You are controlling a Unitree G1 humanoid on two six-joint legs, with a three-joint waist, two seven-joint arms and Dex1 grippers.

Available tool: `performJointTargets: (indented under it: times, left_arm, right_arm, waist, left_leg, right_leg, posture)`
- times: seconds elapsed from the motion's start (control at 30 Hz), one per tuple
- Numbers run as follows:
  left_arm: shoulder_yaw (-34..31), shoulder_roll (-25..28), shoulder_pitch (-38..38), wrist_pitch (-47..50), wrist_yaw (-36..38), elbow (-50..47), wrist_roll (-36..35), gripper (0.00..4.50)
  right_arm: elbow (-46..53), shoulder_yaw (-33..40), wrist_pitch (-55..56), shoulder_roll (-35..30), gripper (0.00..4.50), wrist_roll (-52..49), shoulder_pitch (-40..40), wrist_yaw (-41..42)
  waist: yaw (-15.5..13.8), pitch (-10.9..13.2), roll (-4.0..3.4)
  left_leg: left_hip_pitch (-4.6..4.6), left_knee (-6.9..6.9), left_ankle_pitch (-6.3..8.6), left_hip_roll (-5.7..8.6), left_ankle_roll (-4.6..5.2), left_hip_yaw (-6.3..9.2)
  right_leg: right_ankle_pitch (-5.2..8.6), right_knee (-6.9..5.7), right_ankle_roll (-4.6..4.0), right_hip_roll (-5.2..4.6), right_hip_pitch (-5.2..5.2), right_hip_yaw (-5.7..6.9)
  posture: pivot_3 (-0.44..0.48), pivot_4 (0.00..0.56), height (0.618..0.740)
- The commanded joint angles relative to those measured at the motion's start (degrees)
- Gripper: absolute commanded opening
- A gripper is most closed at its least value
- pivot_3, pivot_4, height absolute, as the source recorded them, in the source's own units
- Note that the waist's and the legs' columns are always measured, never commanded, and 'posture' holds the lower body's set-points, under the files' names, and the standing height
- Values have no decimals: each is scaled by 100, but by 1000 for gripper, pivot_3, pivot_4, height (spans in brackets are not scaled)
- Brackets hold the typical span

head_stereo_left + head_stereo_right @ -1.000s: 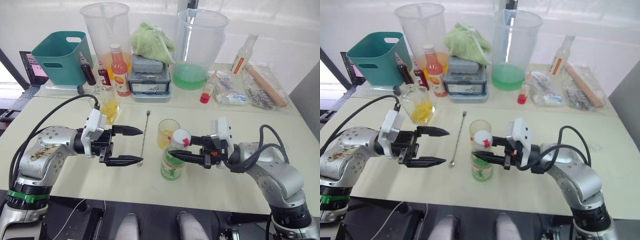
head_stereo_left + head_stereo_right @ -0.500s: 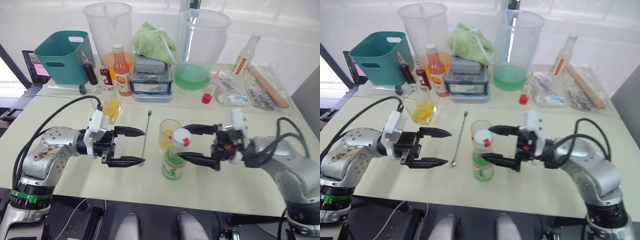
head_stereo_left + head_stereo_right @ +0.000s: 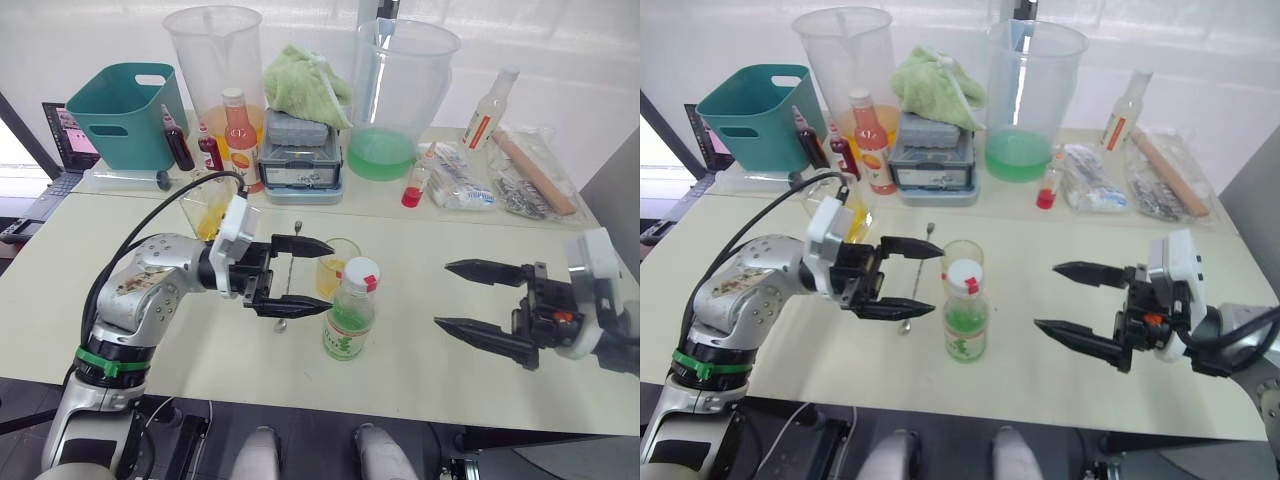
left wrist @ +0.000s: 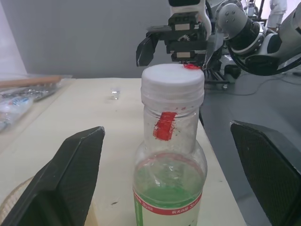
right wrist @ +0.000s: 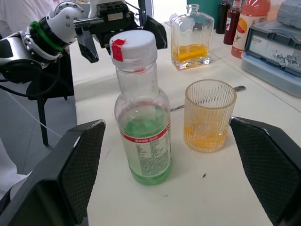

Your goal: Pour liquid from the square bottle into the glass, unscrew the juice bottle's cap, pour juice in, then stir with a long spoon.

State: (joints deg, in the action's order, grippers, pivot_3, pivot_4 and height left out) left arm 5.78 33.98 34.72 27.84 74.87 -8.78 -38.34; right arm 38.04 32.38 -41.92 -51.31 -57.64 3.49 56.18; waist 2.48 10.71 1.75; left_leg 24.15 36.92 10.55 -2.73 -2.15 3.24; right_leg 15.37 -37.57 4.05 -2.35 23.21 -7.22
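The square bottle [image 5: 193,41], with yellow liquid low in it, stands at the left behind the left arm, near the table's back row of jugs and bottles. The left gripper [image 3: 300,278] hovers with its fingers spread wide, just left of the juice bottle [image 3: 349,310], over the long spoon [image 3: 288,272] that lies flat on the table. The glass [image 5: 209,115], holding yellow liquid, stands just behind the juice bottle, and the white cap [image 3: 361,274] is on the bottle's neck. To the right of the bottle lies a wide bare stretch of table [image 3: 420,370]. The right gripper [image 3: 487,304] hangs at its far side, fingers wide apart and empty, near the table's front right edge.

Half a second ago the right gripper's fingers flanked the bottle; it has pulled well away to the right. The left gripper has moved in toward the bottle.
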Motion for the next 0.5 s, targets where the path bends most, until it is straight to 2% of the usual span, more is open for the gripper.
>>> performJointTargets:
  times: [0.03, 0.3, 0.5]
  left_arm:
    - [184, -56, 278, 64, 102, 61, 111, 4500]
    - [663, -471, 584, -26, 176, 326, 445, 4500]
    - [759, -749, 621, 22, 110, 342, 562, 4500]
  right_arm:
    - [348, 457, 36, -77, 4474, -271, 184, -130]
    - [885, 851, 182, 151, 4474, -295, 919, -629]
    - [1011, 839, 278, 138, 4474, -326, 1045, -879]
  waist:
    - [-3, 0, 0]
    - [-12, 0, 0]
    - [1, 0, 1]
  left_leg:
    - [0, 1, 0, 0, 0, -1]
    - [-1, 2, 0, 2, 0, 2]
    - [-1, 4, 0, 4, 0, 2]
  right_leg:
    - [-1, 0, 1, 0, -1, -1]
    - [0, 1, 3, 0, -4, -1]
    - [-1, 1, 4, -1, -6, -3]
  posture:
    - [0, 150, 723]
    - [0, 150, 723]
    - [0, 150, 723]
